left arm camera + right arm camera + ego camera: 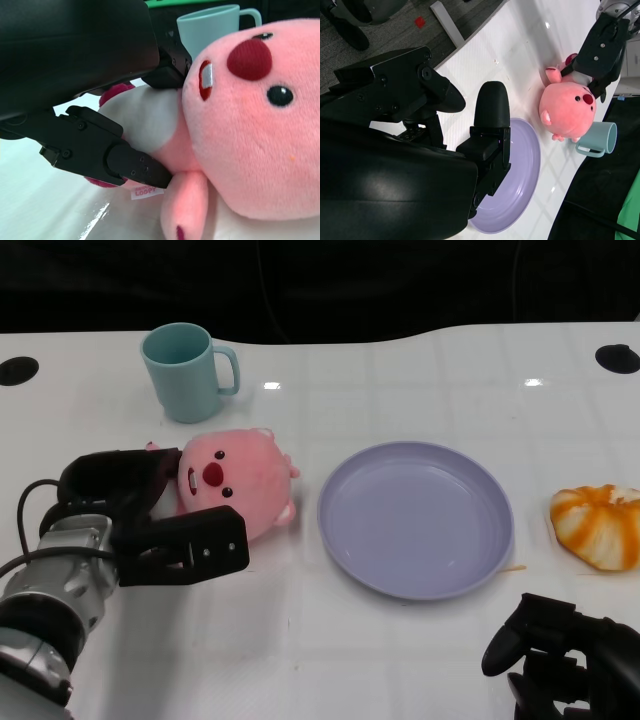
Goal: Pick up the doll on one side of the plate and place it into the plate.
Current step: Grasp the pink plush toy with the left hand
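So far only the reach looks done: the pink doll lies on the white surface just beside the plate, on the side toward the left hand, and the plate holds nothing. That hand has its fingers on either side of the doll's body, one set behind it and one in front, and the left wrist view shows black fingers pressed against the plush (whether the grip is firm enough to carry it, I cannot tell). The doll appears to rest on the surface, so the lift, the carry across to the plate and the release all remain. A teal mug stands just beyond the doll, farther from the plate's near rim, and an orange-and-white toy lies on the plate's opposite side, well apart from the doll. Near the plate's front edge, the right hand holds nothing, its fingers nearly closed, and seems to have no part in this step.
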You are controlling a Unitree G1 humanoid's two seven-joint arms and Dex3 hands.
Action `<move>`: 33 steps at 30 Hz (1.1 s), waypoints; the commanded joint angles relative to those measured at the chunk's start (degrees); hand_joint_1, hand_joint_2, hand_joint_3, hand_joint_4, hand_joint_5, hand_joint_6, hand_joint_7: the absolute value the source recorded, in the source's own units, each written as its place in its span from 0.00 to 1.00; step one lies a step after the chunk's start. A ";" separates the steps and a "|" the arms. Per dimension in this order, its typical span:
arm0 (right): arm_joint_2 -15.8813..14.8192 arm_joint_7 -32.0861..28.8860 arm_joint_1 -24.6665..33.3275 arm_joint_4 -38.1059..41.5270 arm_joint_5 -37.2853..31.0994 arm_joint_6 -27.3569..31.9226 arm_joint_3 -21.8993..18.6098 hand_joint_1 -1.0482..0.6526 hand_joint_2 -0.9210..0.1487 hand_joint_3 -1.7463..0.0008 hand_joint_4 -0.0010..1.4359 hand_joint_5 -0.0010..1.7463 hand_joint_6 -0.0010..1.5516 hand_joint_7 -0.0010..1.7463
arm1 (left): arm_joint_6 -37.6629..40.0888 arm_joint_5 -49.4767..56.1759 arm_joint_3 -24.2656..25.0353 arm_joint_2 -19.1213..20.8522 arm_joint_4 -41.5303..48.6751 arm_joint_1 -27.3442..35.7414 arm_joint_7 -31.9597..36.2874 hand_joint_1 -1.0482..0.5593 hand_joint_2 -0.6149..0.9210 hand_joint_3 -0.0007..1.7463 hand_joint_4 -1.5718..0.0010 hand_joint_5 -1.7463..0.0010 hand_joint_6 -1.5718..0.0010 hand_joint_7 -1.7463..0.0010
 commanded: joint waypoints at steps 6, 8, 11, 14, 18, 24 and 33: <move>-0.54 -0.20 0.26 -1.08 0.06 0.69 -0.06 0.59 0.20 0.40 0.44 1.00 0.33 0.85 | -1.10 1.52 -3.57 0.16 4.53 2.10 3.18 0.48 1.00 0.15 0.52 0.01 0.54 0.31; -0.64 -0.21 0.25 -1.17 -0.07 0.74 -0.04 0.60 0.20 0.40 0.44 1.00 0.33 0.85 | -0.84 1.51 -3.88 0.18 4.89 2.19 3.38 0.48 1.00 0.16 0.51 0.00 0.61 0.10; -0.64 -0.25 0.25 -1.21 -0.18 0.59 -0.05 0.60 0.21 0.40 0.44 1.00 0.33 0.85 | -0.69 1.66 -4.40 0.31 4.97 2.44 4.23 0.46 1.00 0.15 0.52 0.00 0.59 0.17; -0.51 -0.13 0.11 -1.01 0.20 0.69 -0.22 0.60 0.21 0.40 0.44 1.00 0.33 0.85 | -1.05 1.51 -4.79 0.54 5.04 2.71 5.42 0.47 1.00 0.15 0.51 0.00 0.61 0.12; -0.33 -0.04 0.14 -0.69 0.52 0.52 -0.24 0.60 0.20 0.39 0.43 1.00 0.32 0.85 | -0.99 1.13 -4.83 0.79 4.87 2.82 6.54 0.49 1.00 0.14 0.51 0.00 0.66 0.04; 0.06 -0.73 0.42 -1.85 0.56 1.93 0.05 0.61 0.20 0.39 0.43 1.00 0.32 0.85 | -3.38 1.24 -4.92 2.81 3.77 2.83 8.63 0.49 1.00 0.05 0.50 0.00 0.64 0.06; -0.26 -1.03 -0.20 -2.03 0.20 2.66 0.42 0.62 0.20 0.39 0.42 1.00 0.31 0.85 | -7.49 -0.45 -2.78 4.92 1.46 3.22 11.66 0.54 1.00 0.05 0.48 0.00 0.61 0.01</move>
